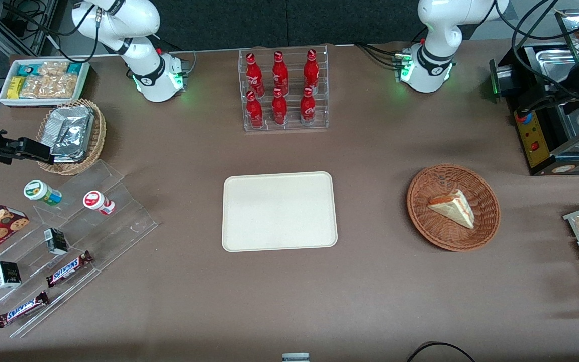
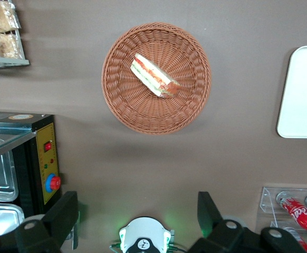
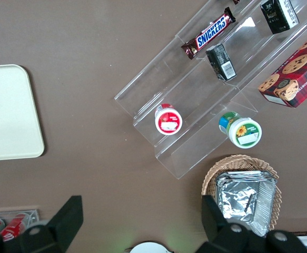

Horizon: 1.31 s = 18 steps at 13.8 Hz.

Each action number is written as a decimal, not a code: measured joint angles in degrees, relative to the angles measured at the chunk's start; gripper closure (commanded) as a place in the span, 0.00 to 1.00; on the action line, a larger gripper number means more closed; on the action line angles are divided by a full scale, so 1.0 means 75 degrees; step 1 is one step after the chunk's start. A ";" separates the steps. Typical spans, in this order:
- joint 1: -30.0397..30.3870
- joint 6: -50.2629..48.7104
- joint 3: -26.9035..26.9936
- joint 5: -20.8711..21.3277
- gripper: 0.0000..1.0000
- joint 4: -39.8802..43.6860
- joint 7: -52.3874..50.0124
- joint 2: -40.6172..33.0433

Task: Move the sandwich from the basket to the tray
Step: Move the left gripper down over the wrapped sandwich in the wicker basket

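From the front I see the sandwich [image 1: 451, 207] lying in the basket [image 1: 485, 223], toward the working arm's end of the desk [image 1: 380, 291]; the tray [image 1: 279, 211] sits bare mid-desk. Through the left wrist camera my tool [image 2: 137, 216] hangs high above the desk with its fingers [image 2: 63, 211] spread apart, holding nothing. I judge nothing done: pick and placement both remain.

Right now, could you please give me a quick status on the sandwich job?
Gripper high above table, jaws open, empty. Triangular white-bread sandwich lies in round reddish-brown wicker basket. Cream rectangular plastic tray bare; nothing between.

Overhead front view; two downward wrist views
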 measured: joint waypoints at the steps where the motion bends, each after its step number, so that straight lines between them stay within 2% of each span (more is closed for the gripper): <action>1: 0.0000 0.0000 -0.0021 0.0017 0.00 0.0000 -0.0014 0.0000; 4: 0.0009 0.0000 0.0008 0.0034 0.00 -0.0007 -0.0078 0.0017; 6: 0.0021 0.0041 0.0036 0.0252 0.00 -0.0085 -0.0776 0.0185; 8: 0.0024 0.0527 0.0045 0.0516 0.00 -0.0199 -0.2196 0.0712; 13: 0.0013 0.2760 0.0038 0.0397 0.00 -0.0672 -0.6928 0.2149; 16: 0.0007 0.4433 0.0035 0.0003 0.00 -0.1377 -0.8364 0.2470; 18: 0.0005 0.5627 0.0035 -0.0061 0.00 -0.2128 -0.9087 0.2476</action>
